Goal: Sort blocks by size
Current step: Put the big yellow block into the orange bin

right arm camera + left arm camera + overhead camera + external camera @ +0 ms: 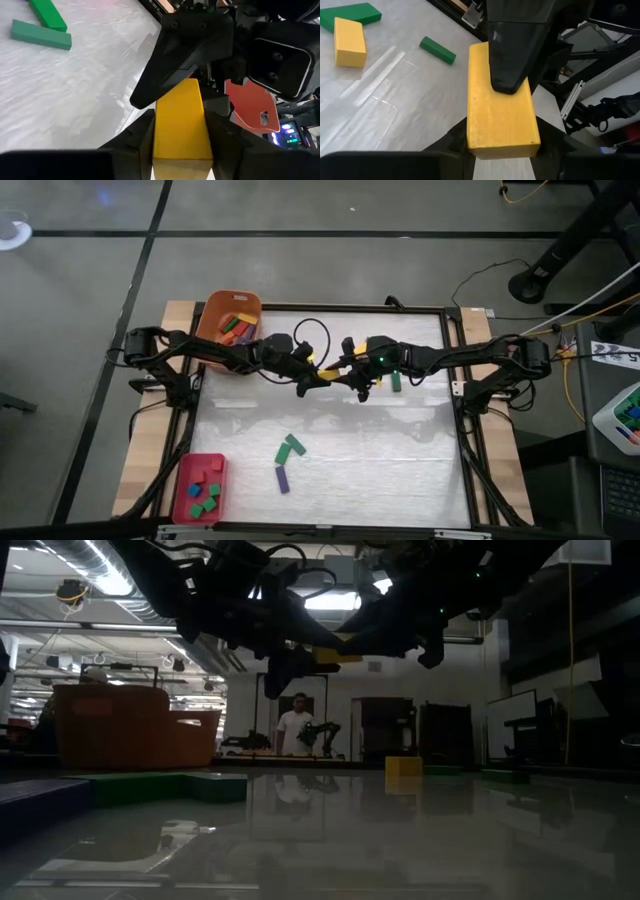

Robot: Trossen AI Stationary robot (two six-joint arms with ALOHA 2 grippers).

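Blocks are partly sorted, I judge, with several left to place. At the counter's near left corner a red tray (186, 498) holds a handful of short cubes, green, red and blue. Loose on the counter, toward its near middle, lie two green bars (290, 447) touching at an angle and a purple bar (282, 478) just beside them.

Farther back, above the counter's middle, the two arms meet over one yellow bar (501, 107). The left end effector grips it between both fingers, and the right end effector brackets its other end in the right wrist view; whether those fingers are already pressing on it I cannot tell. It looks like a hand-over in mid-air.

Near the right end effector a short yellow block (349, 41) and a small green bar (437, 50) rest on the counter, with a larger green piece (351, 15) touching the yellow one.

At the far left corner an orange tub (212, 313) holds a pile of longer bars.

So roughly half a dozen loose pieces remain, plus the yellow bar in the air.
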